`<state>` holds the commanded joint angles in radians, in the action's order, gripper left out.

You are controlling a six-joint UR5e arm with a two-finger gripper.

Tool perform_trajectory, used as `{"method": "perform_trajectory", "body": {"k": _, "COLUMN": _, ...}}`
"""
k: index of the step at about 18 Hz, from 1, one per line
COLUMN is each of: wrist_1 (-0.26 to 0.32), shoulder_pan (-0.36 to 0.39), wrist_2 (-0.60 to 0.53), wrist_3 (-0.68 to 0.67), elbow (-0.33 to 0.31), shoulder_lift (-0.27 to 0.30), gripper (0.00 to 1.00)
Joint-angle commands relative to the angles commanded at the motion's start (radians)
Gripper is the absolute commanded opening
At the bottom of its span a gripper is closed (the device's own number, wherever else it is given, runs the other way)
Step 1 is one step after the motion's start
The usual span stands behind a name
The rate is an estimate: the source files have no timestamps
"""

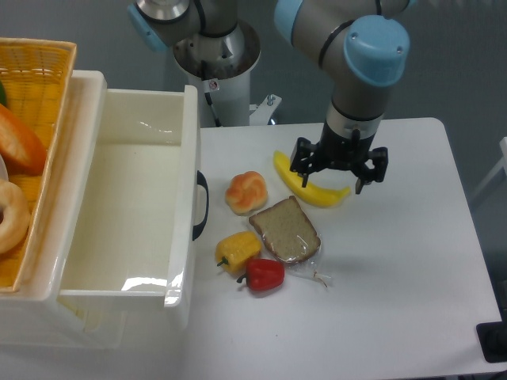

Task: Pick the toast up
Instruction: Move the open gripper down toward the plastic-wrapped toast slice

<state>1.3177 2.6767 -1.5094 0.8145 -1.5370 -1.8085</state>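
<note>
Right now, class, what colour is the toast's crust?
Darker brown than its speckled tan face; the toast shows in the fixed camera view.

White table (pixel 396 261) against grey-blue floor; glossy white bin (pixel 127 237) at left, reflecting overhead light.

From my feed I can read no text, brand or number anywhere. The only sign I spot is a small round red-and-white sticker (pixel 211 85) on the white robot base column (pixel 218 95) at the back of the counter (pixel 396 261), and whatever it carries is too small for me to make out.
</note>
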Motion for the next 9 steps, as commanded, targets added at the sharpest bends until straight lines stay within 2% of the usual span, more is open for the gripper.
{"method": "perform_trajectory", "body": {"k": 9, "wrist_1": -0.061, "shoulder_pan": 0.002, "wrist_2": -0.012, "wrist_3": 0.005, "elbow": -0.017, "shoulder_lift": -0.063, "gripper": 1.00}}
